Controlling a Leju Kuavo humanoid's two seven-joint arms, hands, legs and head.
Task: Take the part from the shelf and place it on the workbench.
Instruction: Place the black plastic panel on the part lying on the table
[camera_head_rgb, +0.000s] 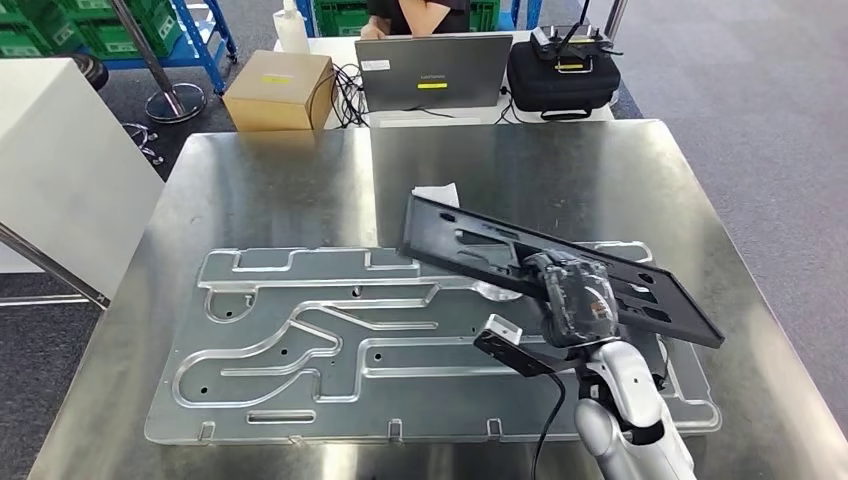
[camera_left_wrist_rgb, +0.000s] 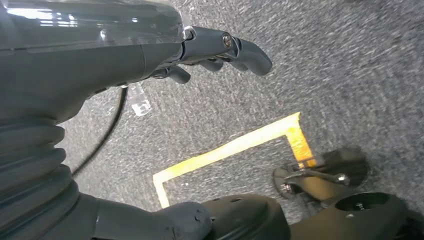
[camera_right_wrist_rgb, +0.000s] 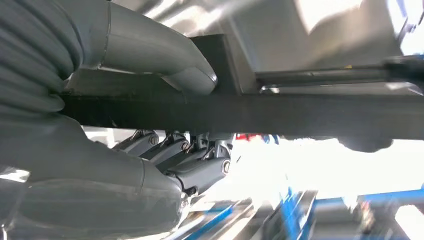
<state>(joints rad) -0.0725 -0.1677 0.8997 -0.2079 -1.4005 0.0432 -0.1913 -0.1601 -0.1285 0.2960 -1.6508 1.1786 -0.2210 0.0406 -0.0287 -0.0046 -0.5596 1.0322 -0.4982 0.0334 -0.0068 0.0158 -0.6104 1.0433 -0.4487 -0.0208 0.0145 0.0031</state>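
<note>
op: head view check. what is the right hand (camera_head_rgb: 578, 300) doing?

tech: it grips the part (camera_head_rgb: 470, 247), a long flat black panel with slots cut through it. the hand holds it near one long edge. right wrist view confirms the grasp: thumb over one face, fingers (camera_right_wrist_rgb: 185, 160) curled against the other, the panel clamped between them.

op: where is the part relative to the workbench?

tech: raised above the workbench (camera_head_rgb: 260, 180) and tilted. it hangs over the far right portion of the machined aluminium plate (camera_head_rgb: 300, 340) that lies flat on the bench. whether its far end touches the surface cannot be told.

op: left hand?

tech: left hand (camera_left_wrist_rgb: 210, 50) hangs at the robot's side over grey carpet (camera_left_wrist_rgb: 350, 75) with a yellow floor marking (camera_left_wrist_rgb: 235, 147). it holds nothing; fingers loosely curled, slightly apart.

op: step in hand?

tech: judged as the placing step. the part is off the shelf and over the bench, not yet set down.

op: requirement for the next move?

tech: likely to level the panel, lower it until it lies flat, then release. risk: a tilted release could let it slide on the smooth metal or land across the plate's ridges.

op: surroundings?

tech: bench top is brushed steel. beyond it: a laptop (camera_head_rgb: 432, 70), a cardboard box (camera_head_rgb: 277, 90), a black case (camera_head_rgb: 562, 80), a seated person (camera_head_rgb: 415, 15), and green crates (camera_head_rgb: 90, 25) on blue racking.
</note>
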